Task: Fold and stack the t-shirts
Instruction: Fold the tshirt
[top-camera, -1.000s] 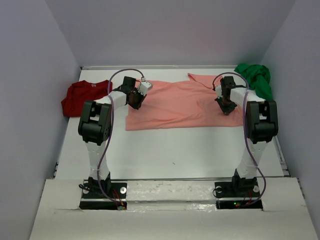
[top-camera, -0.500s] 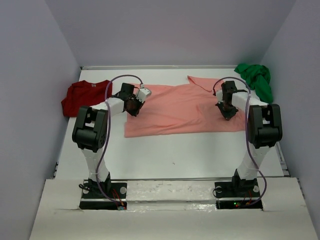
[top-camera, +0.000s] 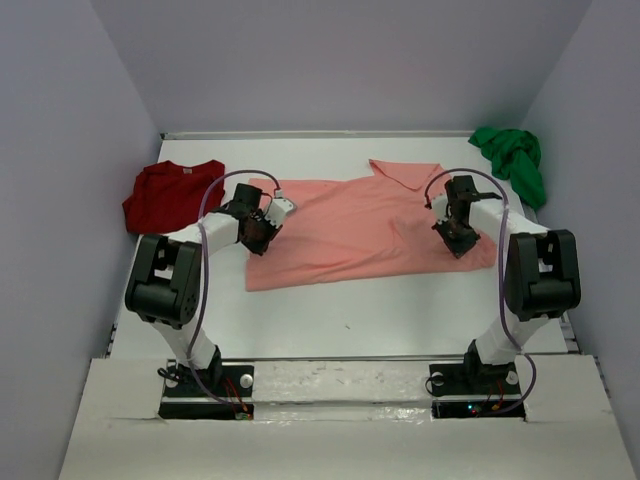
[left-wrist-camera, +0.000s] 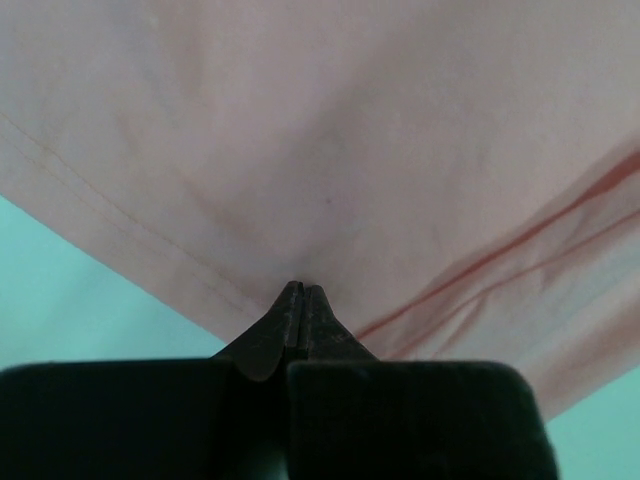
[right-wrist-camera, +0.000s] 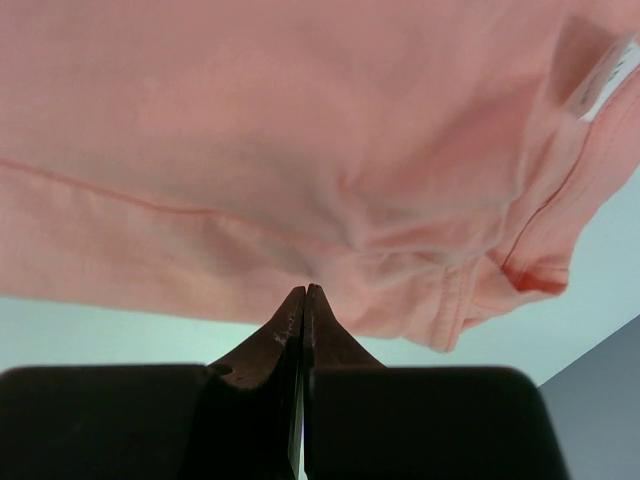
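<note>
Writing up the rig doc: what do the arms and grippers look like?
Left arm and right arm: white links, bulky black joint housings. A thin purple-grey cable loops from base to wrist on each. Left base and right base are black plates, the right showing small green and red lights. Left gripper and right gripper: two black fingers tapering to a point.

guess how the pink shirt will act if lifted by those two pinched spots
Probably floppy: the pink shirt puckers into wrinkles where the left tool and right tool pinch it. It would likely sag between them. Seems light: thin cloth, lying nearly flat.
</note>
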